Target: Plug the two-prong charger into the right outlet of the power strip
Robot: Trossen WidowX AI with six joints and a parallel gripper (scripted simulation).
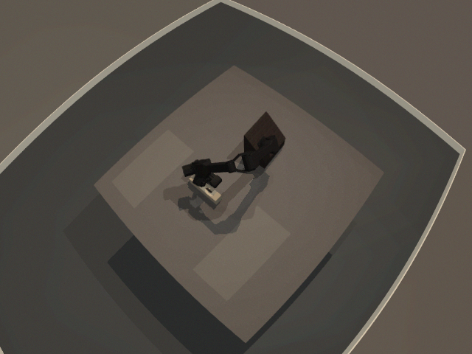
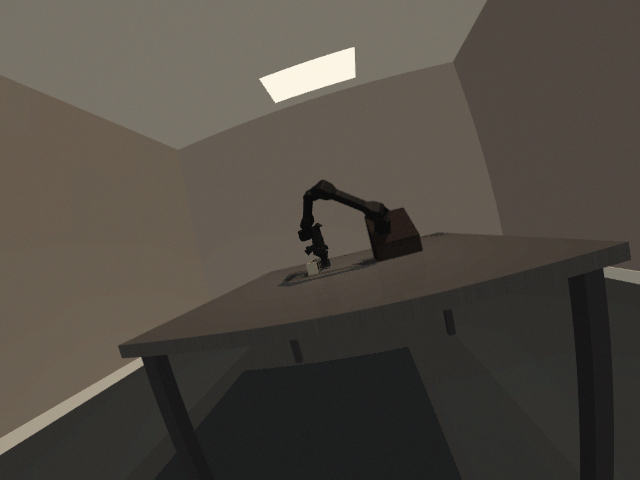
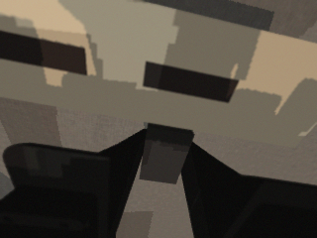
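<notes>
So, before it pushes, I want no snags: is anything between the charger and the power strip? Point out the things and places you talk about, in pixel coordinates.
Nothing visible stands between the charger [image 3: 167,158] and the power strip [image 3: 124,101]; the prongs are out of sight.

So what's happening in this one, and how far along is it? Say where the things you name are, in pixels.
The arm's hand [image 3: 162,136] is clamped on a dark charger [image 3: 160,161], holding it over the table [image 1: 324,171] [image 2: 465,263]. The charger's front end sits at the near edge of the pale power strip [image 1: 203,193] [image 2: 313,267] [image 3: 124,104] in the wrist view. No prongs show there, and I can't tell whether they are in an outlet.
</notes>
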